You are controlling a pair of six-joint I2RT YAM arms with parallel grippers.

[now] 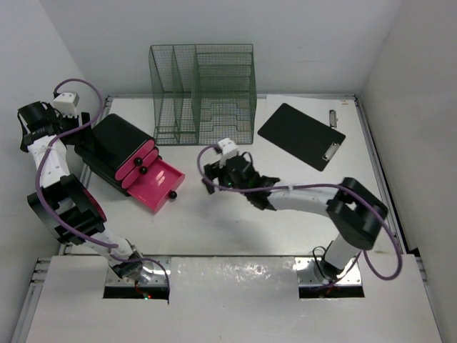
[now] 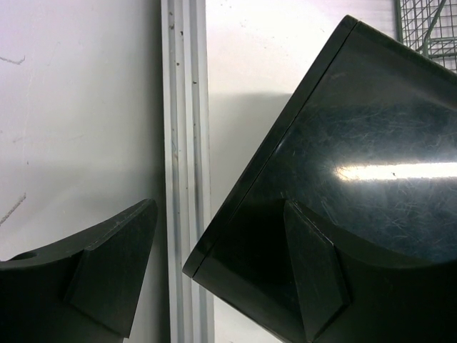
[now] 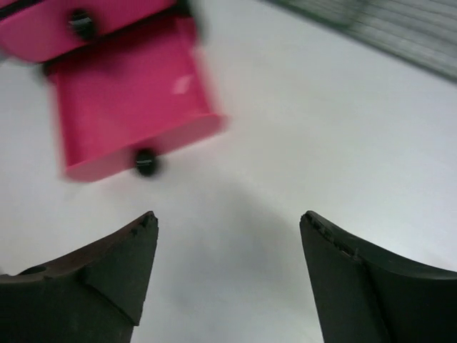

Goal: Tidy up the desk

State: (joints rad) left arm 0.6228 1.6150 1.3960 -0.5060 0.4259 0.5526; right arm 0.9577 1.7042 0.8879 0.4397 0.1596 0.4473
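The white desk (image 1: pixel 285 214) holds a black drawer unit (image 1: pixel 118 143) with pink drawers at the left; its bottom pink drawer (image 1: pixel 156 184) is pulled open. My left gripper (image 1: pixel 80 144) is open at the unit's back left corner, one finger over the black top (image 2: pixel 357 143) and the other over the desk's side rail (image 2: pixel 186 143); in the left wrist view the gripper (image 2: pixel 220 207) holds nothing. My right gripper (image 1: pixel 213 179) is open and empty above the bare desk, just right of the open drawer (image 3: pixel 128 107), whose black knob (image 3: pixel 146 162) faces the gripper (image 3: pixel 228 218).
A green wire-mesh file organizer (image 1: pixel 202 93) stands at the back centre and also shows in the right wrist view (image 3: pixel 385 28). A black clipboard (image 1: pixel 301 134) lies at the back right. White walls enclose the desk on the left, back and right.
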